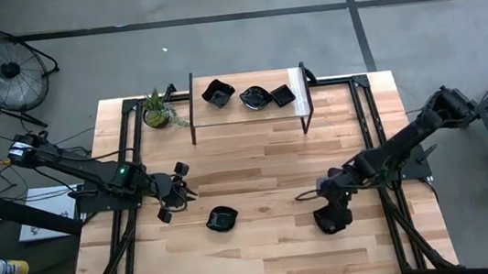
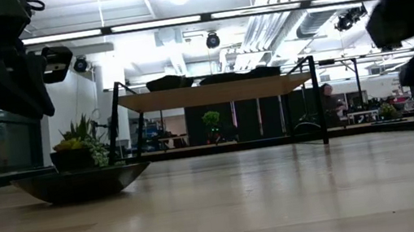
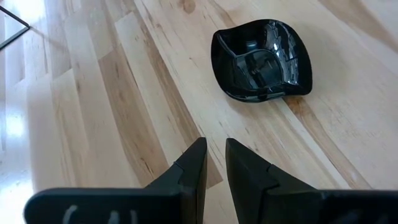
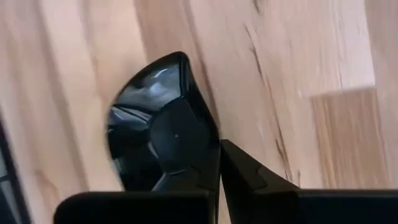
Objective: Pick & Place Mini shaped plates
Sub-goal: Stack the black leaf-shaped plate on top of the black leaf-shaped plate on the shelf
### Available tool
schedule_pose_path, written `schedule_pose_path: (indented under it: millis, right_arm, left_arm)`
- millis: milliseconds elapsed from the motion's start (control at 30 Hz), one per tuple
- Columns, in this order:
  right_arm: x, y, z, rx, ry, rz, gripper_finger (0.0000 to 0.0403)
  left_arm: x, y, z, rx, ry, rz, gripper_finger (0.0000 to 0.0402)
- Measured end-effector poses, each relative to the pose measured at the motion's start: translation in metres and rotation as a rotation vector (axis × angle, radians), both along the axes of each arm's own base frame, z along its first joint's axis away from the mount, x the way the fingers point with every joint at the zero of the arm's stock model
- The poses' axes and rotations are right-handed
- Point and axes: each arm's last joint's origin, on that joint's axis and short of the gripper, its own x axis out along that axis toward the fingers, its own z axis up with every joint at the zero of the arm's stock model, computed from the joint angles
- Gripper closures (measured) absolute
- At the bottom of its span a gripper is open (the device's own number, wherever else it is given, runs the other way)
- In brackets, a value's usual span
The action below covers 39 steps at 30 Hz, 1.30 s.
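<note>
Two mini shaped plates, small and glossy black, are at the table's near half. One rounded-square plate [image 1: 222, 219] [image 3: 261, 59] rests on its base on the wood, just right of my left gripper [image 1: 173, 199] [image 3: 215, 168]. That gripper hovers with a narrow gap between its fingers and nothing in it. My right gripper [image 1: 329, 212] [image 4: 219, 168] is shut on the second plate [image 1: 331, 223] [image 4: 152, 118] at the near right. Three more plates [image 1: 254, 97] lie on a low shelf [image 1: 251, 118] at the back. My right gripper pinches the plate's rim [image 4: 210, 134] at its side, one finger [image 4: 180, 155] inside the dish and the other finger [image 4: 255, 177] outside. The fingers come from above, slanting steeply down. Whether the plate still rests on the table I cannot tell.
A small green potted plant [image 1: 160, 111] stands at the back left beside the shelf. Black frame rails [image 1: 128, 169] run along the table's left and right sides. Bare wood lies between the two arms [image 1: 267, 180].
</note>
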Motion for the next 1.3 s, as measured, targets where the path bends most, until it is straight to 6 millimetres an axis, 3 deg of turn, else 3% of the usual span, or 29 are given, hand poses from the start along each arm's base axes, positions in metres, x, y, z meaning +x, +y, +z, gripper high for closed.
schedule_pose_path:
  millis: [300,533,733,867,1000,1300]
  right_arm:
    - [0.032,-0.016,0.048,-0.025,-0.119,0.066,0.0399]
    - [0.057,-0.046,0.119,-0.110,-0.251,0.121,0.0400]
    - [0.064,-0.080,0.185,-0.231,-0.419,0.171,0.0401]
    - [0.066,-0.104,0.214,-0.305,-0.532,0.124,0.0402]
    - [0.065,-0.125,0.226,-0.350,-0.581,0.058,0.0401]
    - [0.077,-0.172,0.226,-0.430,-0.621,0.073,0.0402]
  left_arm:
    - [0.000,0.000,0.000,0.000,0.000,0.000,0.0346]
    - [0.000,0.000,0.000,0.000,0.000,0.000,0.0346]
    - [0.000,0.000,0.000,-0.001,0.000,0.000,0.0346]
    - [0.000,0.000,0.000,-0.001,0.000,0.000,0.0346]
    - [0.000,0.000,0.000,-0.001,0.000,0.000,0.0346]
    - [0.000,0.000,0.000,-0.001,-0.001,0.000,0.0346]
